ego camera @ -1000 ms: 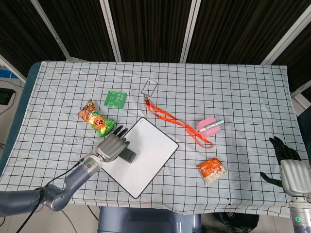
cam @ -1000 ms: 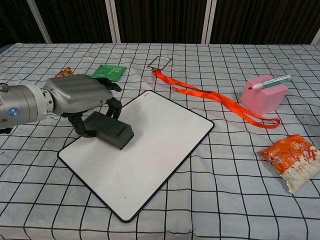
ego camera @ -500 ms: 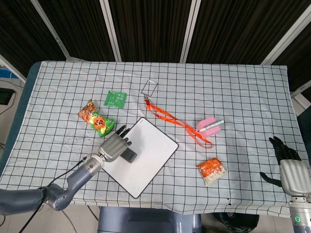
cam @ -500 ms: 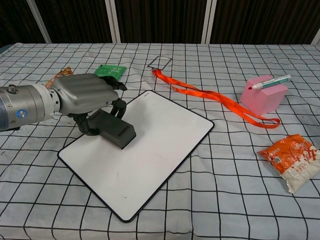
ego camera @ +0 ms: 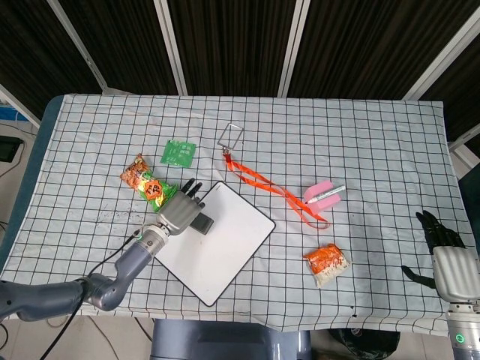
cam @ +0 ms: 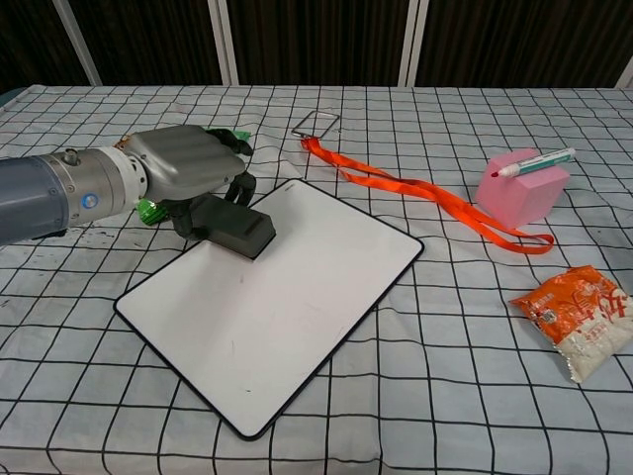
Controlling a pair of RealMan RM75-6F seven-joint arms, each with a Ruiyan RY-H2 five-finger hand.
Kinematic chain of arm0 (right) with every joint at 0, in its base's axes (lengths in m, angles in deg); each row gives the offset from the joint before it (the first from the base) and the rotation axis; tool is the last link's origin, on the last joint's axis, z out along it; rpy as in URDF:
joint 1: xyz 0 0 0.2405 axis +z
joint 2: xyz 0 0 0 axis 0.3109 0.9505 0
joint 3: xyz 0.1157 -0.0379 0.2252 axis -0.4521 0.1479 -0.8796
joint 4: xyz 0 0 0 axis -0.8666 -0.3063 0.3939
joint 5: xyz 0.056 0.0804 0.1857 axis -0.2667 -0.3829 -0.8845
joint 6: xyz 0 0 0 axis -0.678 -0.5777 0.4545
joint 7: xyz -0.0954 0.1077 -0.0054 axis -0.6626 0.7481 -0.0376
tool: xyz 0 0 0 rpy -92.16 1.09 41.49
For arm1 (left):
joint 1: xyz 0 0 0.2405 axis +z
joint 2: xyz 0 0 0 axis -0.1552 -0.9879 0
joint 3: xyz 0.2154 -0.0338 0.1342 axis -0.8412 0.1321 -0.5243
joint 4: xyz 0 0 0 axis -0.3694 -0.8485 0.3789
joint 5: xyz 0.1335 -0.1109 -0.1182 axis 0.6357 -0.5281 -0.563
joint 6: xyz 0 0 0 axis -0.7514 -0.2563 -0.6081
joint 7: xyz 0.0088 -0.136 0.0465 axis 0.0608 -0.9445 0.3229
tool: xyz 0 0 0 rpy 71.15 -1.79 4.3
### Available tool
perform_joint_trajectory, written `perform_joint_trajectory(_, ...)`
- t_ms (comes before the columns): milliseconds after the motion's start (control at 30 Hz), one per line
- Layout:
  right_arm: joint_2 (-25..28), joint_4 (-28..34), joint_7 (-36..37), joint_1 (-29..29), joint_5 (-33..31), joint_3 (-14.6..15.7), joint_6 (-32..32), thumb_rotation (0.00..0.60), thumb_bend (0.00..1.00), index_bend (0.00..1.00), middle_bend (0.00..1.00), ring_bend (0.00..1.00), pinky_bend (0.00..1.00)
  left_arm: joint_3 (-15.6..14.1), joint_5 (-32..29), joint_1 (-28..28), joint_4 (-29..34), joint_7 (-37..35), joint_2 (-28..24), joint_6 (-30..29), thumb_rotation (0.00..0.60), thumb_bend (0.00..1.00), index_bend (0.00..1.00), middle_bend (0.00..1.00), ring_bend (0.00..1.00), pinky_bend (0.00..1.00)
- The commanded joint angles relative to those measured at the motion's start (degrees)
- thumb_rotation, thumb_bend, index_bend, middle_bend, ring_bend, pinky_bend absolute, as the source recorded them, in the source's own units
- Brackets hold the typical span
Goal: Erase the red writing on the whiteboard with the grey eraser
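Since a sec ago the left hand has dragged the eraser up the whiteboard, from roughly mid-left toward the far left edge near the top corner; nothing else on the table shifted, and the right hand hasn't budged.

Left hand is clamped over the eraser from above, fingers curled down its far side and thumb on the near side, w/ the block pressed flat on the board. That grip makes sense for wiping, since pushing down keeps the felt face in full contact.

Board lies at an angle on the checked tablecloth, and its surface looks basically clean in both views. I can't make out any red marks (maybe a faint speck or two mid-board, too small to tell). So my guess is the wiping is nearly or fully done.

Right hand hangs off the table's right edge, holding nothing, fingers loosely spread. It's parked clear of the work.

Bystanders: orange strap, pink block w/ a marker, snack packet on the right, another snack bag just beside the left hand, and a green packet further back.
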Motion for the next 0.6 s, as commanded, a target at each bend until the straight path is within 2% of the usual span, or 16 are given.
perform_joint_trajectory(33,0.0,0.0,0.0,0.0,0.0,0.0,0.0,0.600,0.15,0.01,0.10,0.21,0.22,0.7,-1.2,-0.4,-0.3,0.5,0.0,-0.6,0.600,0.31,0.42,0.40,0.00,0.00)
perform_joint_trajectory(300,0.0,0.0,-0.2,0.0,0.1,0.0,0.0,0.600,0.15,0.01,0.10,0.21,0.22,1.5,2.3,0.2,3.4,-3.3,-2.8,-3.6,0.600,0.31,0.41,0.40,0.00,0.00)
perform_joint_trajectory(600,0.0,0.0,-0.1,0.0,0.0,0.0,0.0,0.600,0.15,0.01,0.10,0.21,0.22,0.3,6.0,3.0,12.4,-6.5,-12.0,-6.8,0.600,0.31,0.41,0.40,0.00,0.00)
